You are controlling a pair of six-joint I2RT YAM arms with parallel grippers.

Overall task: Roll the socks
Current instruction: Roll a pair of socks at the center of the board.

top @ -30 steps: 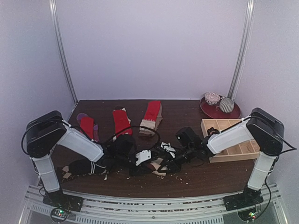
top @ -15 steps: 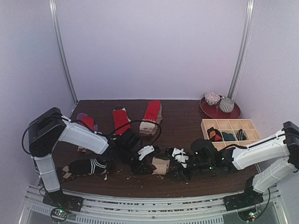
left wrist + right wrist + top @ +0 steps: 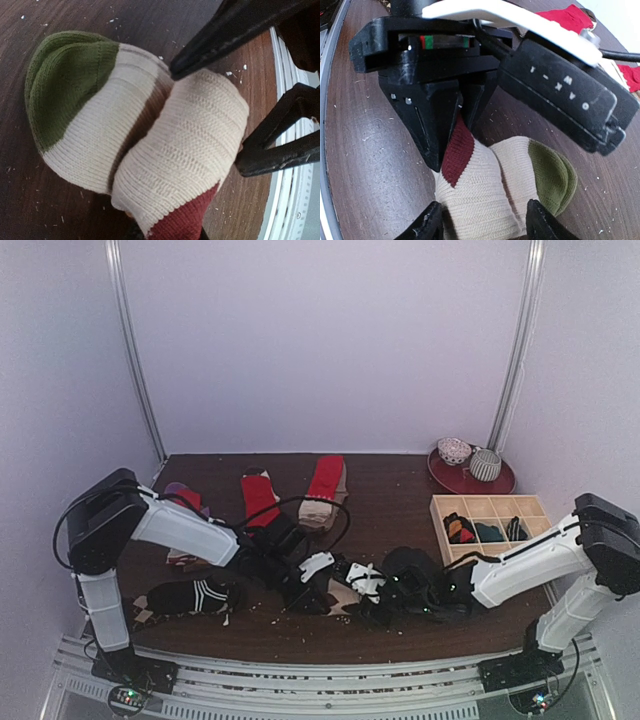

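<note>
The beige sock [image 3: 345, 594] with a dark red band and a green toe lies folded double at the front middle of the table. My left gripper [image 3: 318, 590] is shut on its red end [image 3: 456, 150], and its fingers [image 3: 436, 125] clamp the cloth from both sides. My right gripper [image 3: 485, 226] is open, its fingers [image 3: 427, 224] standing either side of the beige fold [image 3: 480, 200]. In the left wrist view the sock [image 3: 150, 135] fills the frame, with the right gripper's black fingers [image 3: 280, 135] at its far side. My left gripper [image 3: 167, 235] barely shows.
A black sock with white stripes [image 3: 190, 595] lies at the front left. Red socks [image 3: 258, 498] [image 3: 325, 480] [image 3: 186, 506] lie along the back. The wooden tray [image 3: 488, 498] at the right holds rolled socks [image 3: 460, 528]. A red plate [image 3: 450, 478] with bowls sits behind it.
My right arm swung out low to the right, then came back left to the sock with its jaws wider apart. My left gripper stayed almost in place with the sock.
</note>
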